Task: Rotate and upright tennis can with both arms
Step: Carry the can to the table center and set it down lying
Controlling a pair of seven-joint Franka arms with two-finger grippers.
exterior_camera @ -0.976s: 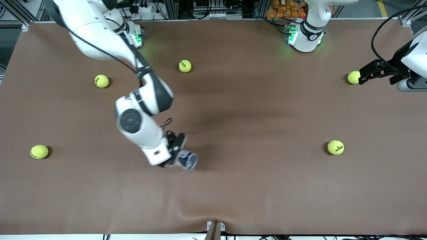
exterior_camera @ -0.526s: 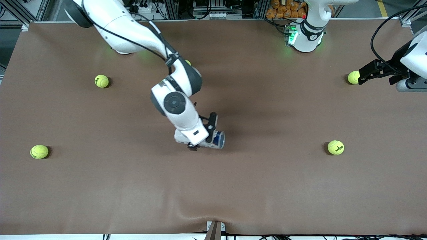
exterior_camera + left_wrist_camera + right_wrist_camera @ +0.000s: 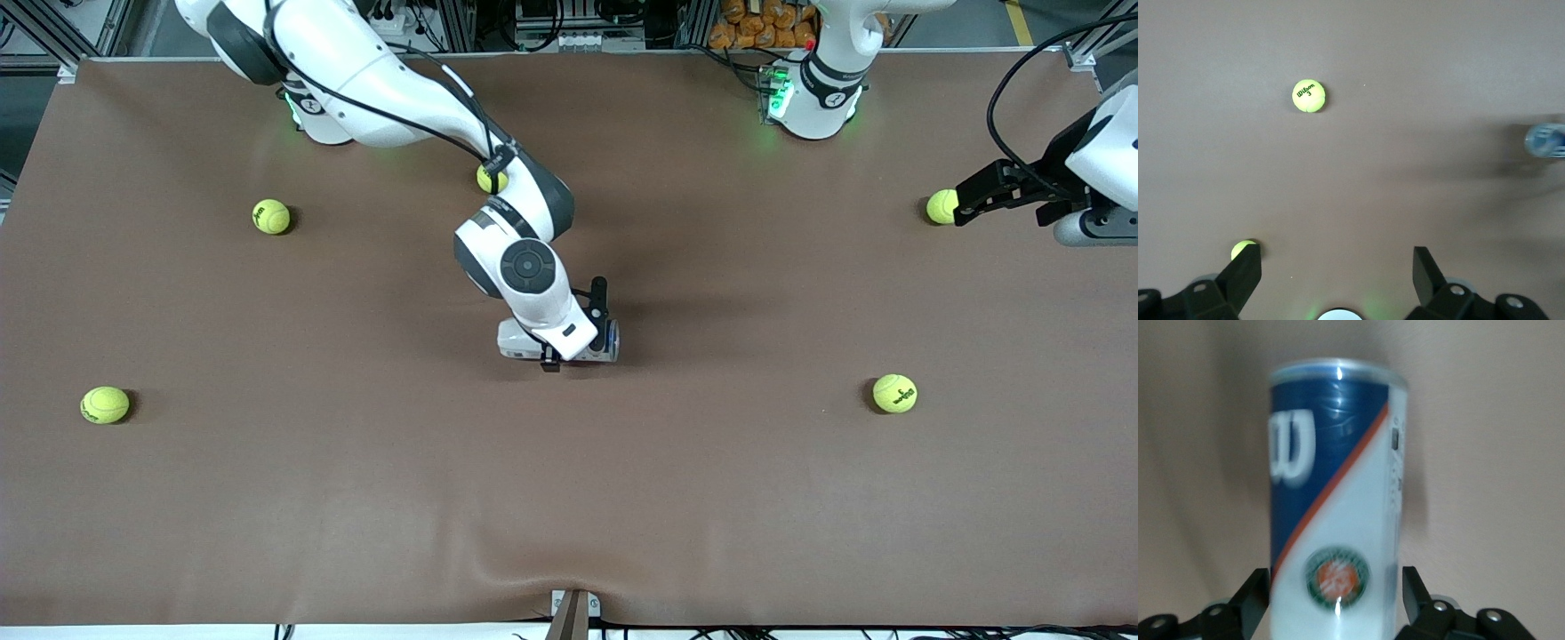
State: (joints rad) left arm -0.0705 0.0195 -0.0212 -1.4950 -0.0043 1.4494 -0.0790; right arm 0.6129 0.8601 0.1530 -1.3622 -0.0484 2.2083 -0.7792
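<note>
The tennis can (image 3: pixel 612 340) has a dark-blue, white and red label with a white "W". My right gripper (image 3: pixel 597 338) is opening around it over the middle of the table. In the right wrist view the can (image 3: pixel 1338 487) fills the space between the two black fingers (image 3: pixel 1253 590) and reaches away from the hand. Most of the can is hidden under the right hand in the front view. My left gripper (image 3: pixel 965 200) is open and empty at the left arm's end of the table, and that arm waits. The left wrist view (image 3: pixel 1336 257) shows the can (image 3: pixel 1546 140) far off.
Several yellow-green tennis balls lie on the brown table: one (image 3: pixel 941 206) right by the left gripper, one (image 3: pixel 894 393) nearer the front camera, two (image 3: pixel 271 216) (image 3: pixel 105 404) at the right arm's end, and one (image 3: pixel 487 180) partly under the right arm.
My right arm has carried the can away from the front camera and toward the left arm's end, to the table's middle. The left arm has not moved.
</note>
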